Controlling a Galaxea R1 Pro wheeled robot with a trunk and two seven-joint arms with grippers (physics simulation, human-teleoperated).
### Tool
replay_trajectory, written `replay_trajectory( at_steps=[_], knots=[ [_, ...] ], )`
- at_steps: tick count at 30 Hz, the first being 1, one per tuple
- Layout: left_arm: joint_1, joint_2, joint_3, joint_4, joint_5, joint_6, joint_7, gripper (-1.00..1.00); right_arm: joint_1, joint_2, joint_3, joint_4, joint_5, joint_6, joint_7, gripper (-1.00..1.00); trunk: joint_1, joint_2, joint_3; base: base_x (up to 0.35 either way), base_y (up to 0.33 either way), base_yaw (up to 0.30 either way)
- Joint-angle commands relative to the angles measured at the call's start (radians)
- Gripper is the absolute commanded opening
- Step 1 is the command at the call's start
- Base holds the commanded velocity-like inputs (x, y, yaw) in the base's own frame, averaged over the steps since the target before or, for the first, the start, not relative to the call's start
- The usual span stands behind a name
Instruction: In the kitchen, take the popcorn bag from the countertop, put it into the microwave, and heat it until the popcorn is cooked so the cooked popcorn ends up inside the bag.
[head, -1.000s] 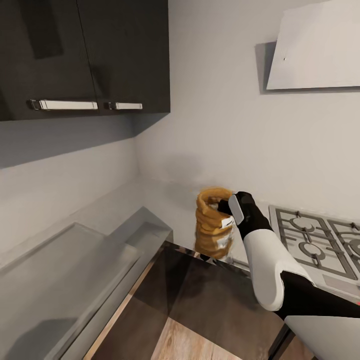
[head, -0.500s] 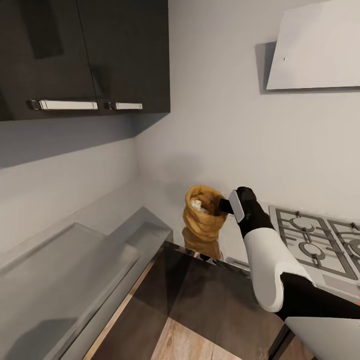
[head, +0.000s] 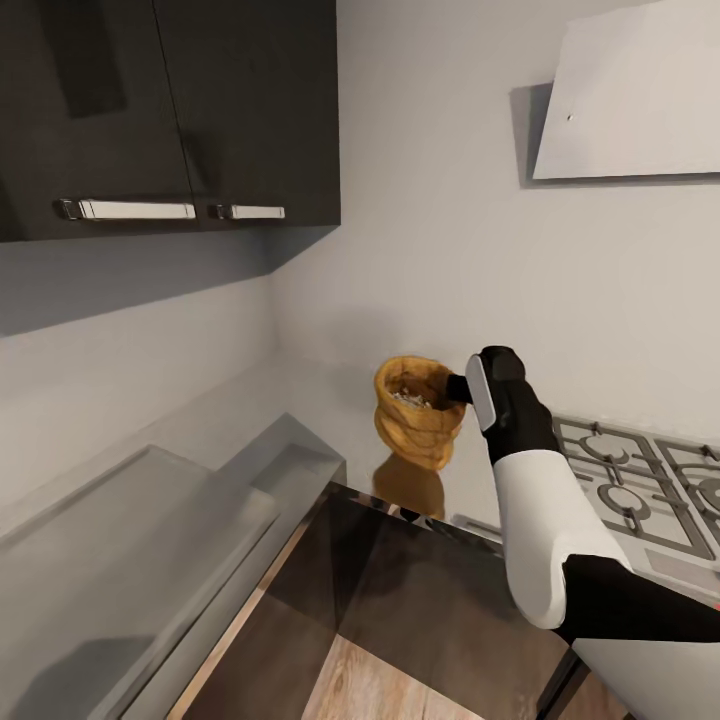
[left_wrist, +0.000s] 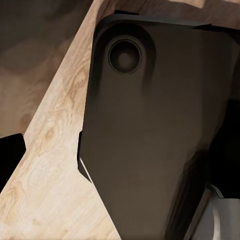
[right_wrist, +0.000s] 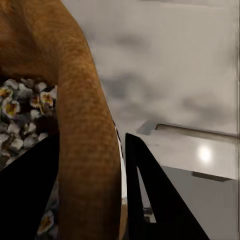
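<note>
Tan popcorn bag (head: 418, 410), its rim pinched in the right gripper (head: 458, 389) jaws, hangs above the countertop (head: 300, 420).

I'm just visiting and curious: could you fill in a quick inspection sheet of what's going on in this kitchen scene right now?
Surface: glossy grey countertop, reflecting the bag.
Job's things: popcorn bag lifted off the countertop, mouth open, popcorn inside.
Clutter: nothing seen.
Grippers: right gripper pinches the bag's rolled rim, one finger inside, one outside; left gripper cannot be judged.
Cables: nothing seen.
Surroundings: dark wall cabinets, gas hob, wooden floor.
</note>
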Motion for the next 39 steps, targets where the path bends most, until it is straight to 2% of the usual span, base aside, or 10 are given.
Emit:
replay_trajectory(
  at_steps=[1,8,13,18,21,39],
  knots=[
    [0.0,0.0,0.002,-0.001,0.008,-0.002,0.001,1.0,-0.001,0.001,-0.001,-0.027,-0.006,0.003,-0.006,-1.0,0.0,-0.001,-0.001,0.0,0.0,0.0],
    [0.0,0.0,0.003,-0.001,0.009,-0.003,0.0,1.0,-0.001,0.001,0.0,-0.064,-0.008,0.003,-0.007,-1.0,0.0,-0.001,-0.001,-0.078,0.0,0.0],
    [0.0,-0.001,0.002,-0.001,0.008,-0.004,0.002,1.0,-0.001,0.001,-0.006,-0.064,-0.009,0.003,-0.005,-1.0,0.0,-0.001,-0.001,-0.335,0.0,0.0],
    [0.001,-0.002,0.001,-0.001,0.008,-0.034,0.003,1.0,-0.001,0.001,-0.012,-0.067,-0.016,0.003,-0.005,-1.0,0.0,-0.001,-0.001,-0.347,0.0,0.0],
    [0.001,-0.002,0.0,0.001,0.008,-0.051,0.005,1.0,-0.001,0.001,-0.013,-0.117,-0.02,0.003,-0.004,-1.0,0.0,-0.001,-0.001,-0.348,0.0,0.0],
    [0.001,-0.002,0.0,0.002,0.008,-0.052,0.005,1.0,0.003,0.001,-0.013,-0.122,-0.012,0.003,-0.005,-1.0,0.0,-0.001,-0.001,-0.348,0.0,0.0]
  ],
)
